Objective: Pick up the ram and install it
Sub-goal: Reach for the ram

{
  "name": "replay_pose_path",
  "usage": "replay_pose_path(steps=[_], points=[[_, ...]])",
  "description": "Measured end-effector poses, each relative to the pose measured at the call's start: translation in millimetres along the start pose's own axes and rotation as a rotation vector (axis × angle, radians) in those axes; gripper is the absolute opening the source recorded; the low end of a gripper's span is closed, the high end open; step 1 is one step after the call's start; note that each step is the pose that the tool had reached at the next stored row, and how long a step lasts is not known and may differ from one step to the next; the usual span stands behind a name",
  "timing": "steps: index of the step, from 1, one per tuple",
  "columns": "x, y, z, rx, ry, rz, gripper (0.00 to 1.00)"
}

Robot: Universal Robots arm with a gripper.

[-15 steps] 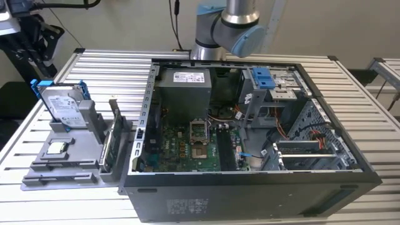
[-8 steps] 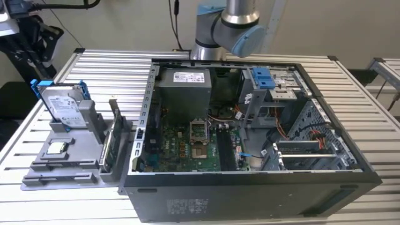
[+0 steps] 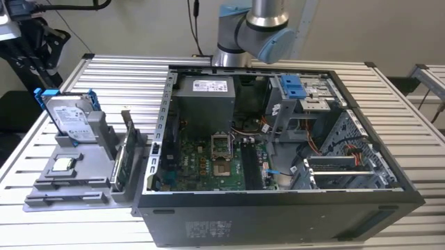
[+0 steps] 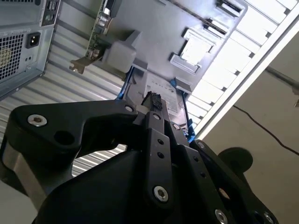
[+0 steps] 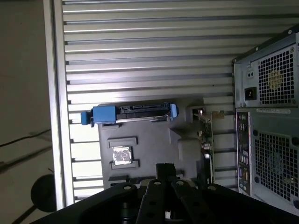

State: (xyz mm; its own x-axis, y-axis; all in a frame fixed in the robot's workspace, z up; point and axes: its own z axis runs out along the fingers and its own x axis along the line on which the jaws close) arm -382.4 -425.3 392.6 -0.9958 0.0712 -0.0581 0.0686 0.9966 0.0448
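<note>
My gripper (image 5: 164, 169) hangs high above the grey parts holder (image 5: 154, 135), which stands on the slatted table beside the computer case. In both wrist views its black fingers (image 4: 152, 100) are pressed together with nothing between them. The long slot along the holder's near edge looks empty in the exterior view. In the first wrist view that edge of the holder is hidden behind the gripper body. The arm (image 3: 254, 31) rises out of the exterior view behind the case.
The holder also carries a silver hard drive in a blue frame (image 3: 70, 122), a small square chip (image 3: 64, 165) and an upright green card with a metal edge (image 3: 120, 161). The open case (image 3: 278, 219) shows the motherboard with long black slots (image 3: 250, 164).
</note>
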Motion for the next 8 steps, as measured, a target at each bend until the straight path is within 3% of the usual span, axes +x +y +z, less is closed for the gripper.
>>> replay_pose_path(steps=[8], points=[[0.0, -0.8, 1.4, 0.0, 0.0016, 0.0, 0.11]])
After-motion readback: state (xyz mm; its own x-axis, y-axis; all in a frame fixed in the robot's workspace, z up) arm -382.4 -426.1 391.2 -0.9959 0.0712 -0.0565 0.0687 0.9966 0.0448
